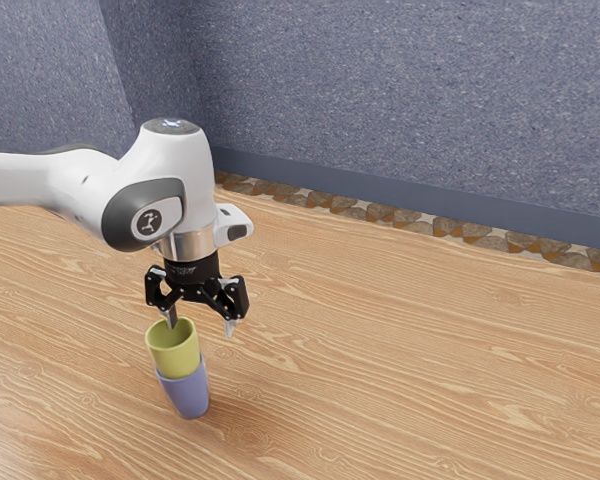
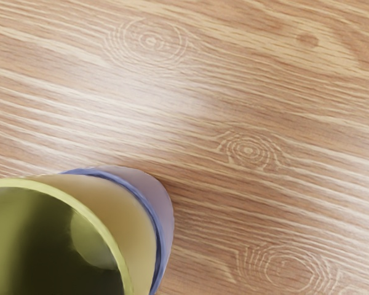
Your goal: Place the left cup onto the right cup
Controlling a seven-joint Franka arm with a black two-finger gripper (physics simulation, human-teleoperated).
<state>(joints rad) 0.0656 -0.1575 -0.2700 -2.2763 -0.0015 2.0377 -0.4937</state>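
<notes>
An olive-green cup stands nested in a lavender-blue cup on the wooden table, both upright. My gripper hovers just above them and is open, fingers spread wide. One fingertip sits at the green cup's rim; the other hangs off to the exterior view's right, apart from the cup. In the wrist view the green cup lies right under my hand, its hollow inside showing, with the blue cup's rim ringing it.
A grey-blue wall with a dark baseboard and a strip of pebbles runs along the table's far edge. Bare wood spreads to the exterior view's right of the cups.
</notes>
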